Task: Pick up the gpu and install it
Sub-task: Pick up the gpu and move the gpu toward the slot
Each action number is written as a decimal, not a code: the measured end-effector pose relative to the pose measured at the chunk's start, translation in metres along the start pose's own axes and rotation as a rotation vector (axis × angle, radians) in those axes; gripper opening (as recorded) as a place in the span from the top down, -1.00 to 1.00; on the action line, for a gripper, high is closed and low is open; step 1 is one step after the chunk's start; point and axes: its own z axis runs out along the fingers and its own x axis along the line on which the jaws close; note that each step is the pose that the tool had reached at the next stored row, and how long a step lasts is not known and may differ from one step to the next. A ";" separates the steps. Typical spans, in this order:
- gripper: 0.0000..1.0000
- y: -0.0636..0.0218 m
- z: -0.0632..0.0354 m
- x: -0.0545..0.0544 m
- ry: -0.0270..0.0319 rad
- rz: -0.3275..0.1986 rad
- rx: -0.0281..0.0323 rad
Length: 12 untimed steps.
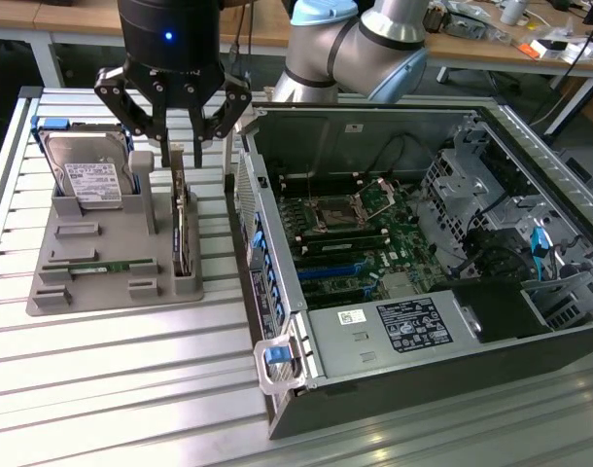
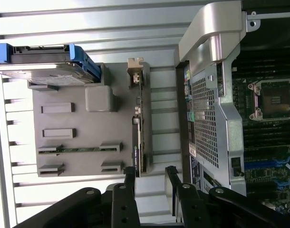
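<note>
Jaws released, part open, empty. gpu (image 1: 181, 229) (image 2: 139, 137) stands on edge in grey tray (image 1: 112, 243) just beneath them.

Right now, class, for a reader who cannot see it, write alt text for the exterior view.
The robot's black, open tool hangs over a thin dark expansion card standing on edge in a grey holder tray, beside an open computer case showing its green motherboard.

grey tray (image 1: 102, 287), blk gripper (image 1: 182, 156), green mobo (image 1: 399, 243)
</note>
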 end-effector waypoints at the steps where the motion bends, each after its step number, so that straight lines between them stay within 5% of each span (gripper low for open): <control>1: 0.24 0.0000 0.0002 0.000 0.0000 0.000 0.0000; 12: 0.24 -0.0001 0.0044 0.000 0.0000 0.000 0.0000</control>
